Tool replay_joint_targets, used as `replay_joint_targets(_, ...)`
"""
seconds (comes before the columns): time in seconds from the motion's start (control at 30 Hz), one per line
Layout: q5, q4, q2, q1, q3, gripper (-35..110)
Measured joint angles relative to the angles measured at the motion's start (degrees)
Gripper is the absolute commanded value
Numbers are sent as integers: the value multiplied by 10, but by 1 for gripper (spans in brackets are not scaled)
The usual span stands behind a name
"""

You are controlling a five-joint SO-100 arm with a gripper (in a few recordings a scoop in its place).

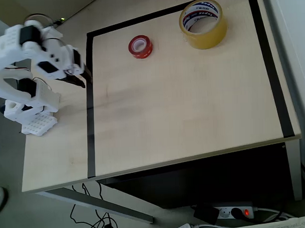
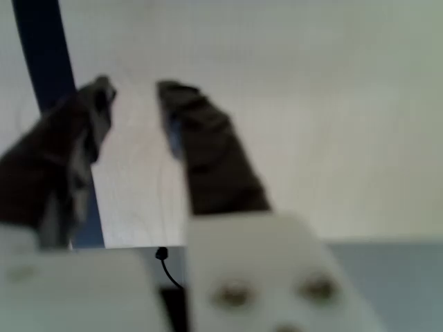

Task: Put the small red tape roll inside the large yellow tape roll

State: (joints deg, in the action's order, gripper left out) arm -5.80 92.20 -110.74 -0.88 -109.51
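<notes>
At the nine o'clock edge of the overhead view, the white arm is folded back near its base, with the gripper [image 1: 80,76] hanging over the black tape line [image 1: 90,106] that borders the work area of the table [image 1: 182,118]. The posture reads as a rest or start position: nothing is engaged and both task items lie well apart from it. In the wrist view the two dark fingers [image 2: 208,152] stand spread with pale tabletop visible between them; nothing is held.

The small red tape roll [image 1: 140,46] lies flat toward twelve o'clock of the marked area, hole upward, which suits a pinch across its rim from above. It is a bright red ring with a pale inner core, low in profile.

The large yellow tape roll [image 1: 203,23] sits at about one o'clock, to the right of the red roll and apart from it, not touching. It also lies flat with its opening upward, a fair arrangement for dropping the smaller roll in. It is tall, translucent amber, with a white core printed in blue and red.

Judgement: the transfer is not yet begun; reach toward the red roll is the step outstanding.
</notes>
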Motion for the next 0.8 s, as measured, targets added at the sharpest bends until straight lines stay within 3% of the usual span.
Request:
replay_joint_targets(0.43, -115, 94, 298, -59, 283, 21)
replay_joint_targets(0.8, -170, 98, 344, -169, 302, 23)
